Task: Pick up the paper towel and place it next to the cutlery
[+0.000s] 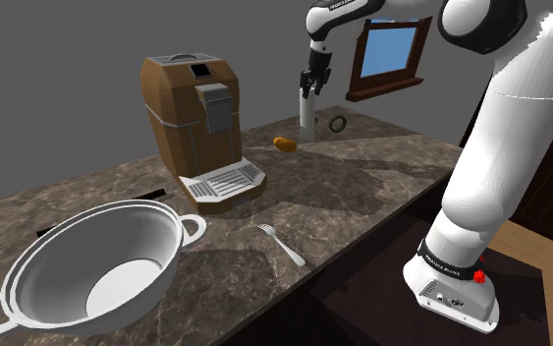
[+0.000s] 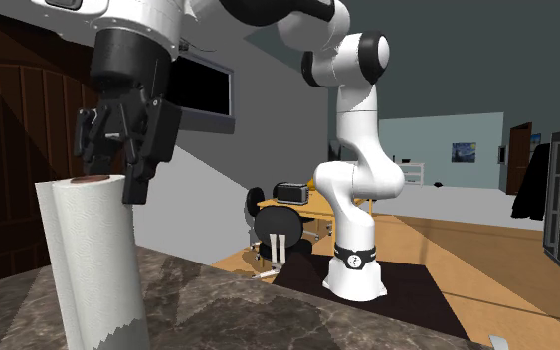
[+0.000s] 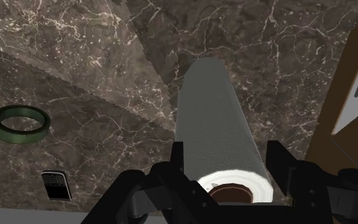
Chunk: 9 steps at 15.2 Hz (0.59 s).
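1. White and upright, the paper towel [image 1: 306, 116] stands on the dark marbled counter [image 1: 362, 192], toward its far side in the shoulder view.
2. My gripper [image 1: 312, 83] hangs directly over it, pointing straight down, with its tips at the top end of the roll.
3. In the wrist view the roll [image 3: 217, 121] runs away from the camera between the two black fingers [image 3: 280, 162], and its brown core sits about midway between them.
4. The fingers stand spread, one on each side of the roll's top. As far as I can judge nothing is clamped, though the gap between pads and paper is so thin from this angle that I cannot say whether they touch.
5. In the second exterior view the gripper [image 2: 118, 164] sits over the top rim of the roll [image 2: 93, 268], with one finger reaching down past the rim along its side. A loose sheet with a toothed edge hangs down the roll's front.
6. The fork [image 1: 282, 244] lies near the counter's front edge, well apart from the paper towel.
7. A large white two-handled pot [image 1: 97, 265] sits to the shoulder view's left of the fork.
8. A brown coffee machine [image 1: 191, 118] stands to the shoulder view's left of the roll.
9. Close to the roll's foot I see a small orange object [image 1: 284, 144] on one side and a green ring [image 1: 338, 123] on the other.
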Each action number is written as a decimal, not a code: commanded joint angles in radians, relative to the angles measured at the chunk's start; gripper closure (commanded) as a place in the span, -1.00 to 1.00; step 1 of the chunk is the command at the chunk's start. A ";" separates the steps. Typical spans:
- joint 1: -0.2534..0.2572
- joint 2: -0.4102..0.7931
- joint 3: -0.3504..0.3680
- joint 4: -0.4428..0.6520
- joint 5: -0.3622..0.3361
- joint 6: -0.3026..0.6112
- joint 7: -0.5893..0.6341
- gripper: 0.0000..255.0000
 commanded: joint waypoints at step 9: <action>-0.002 -0.001 -0.001 0.134 -0.004 -0.135 0.008 1.00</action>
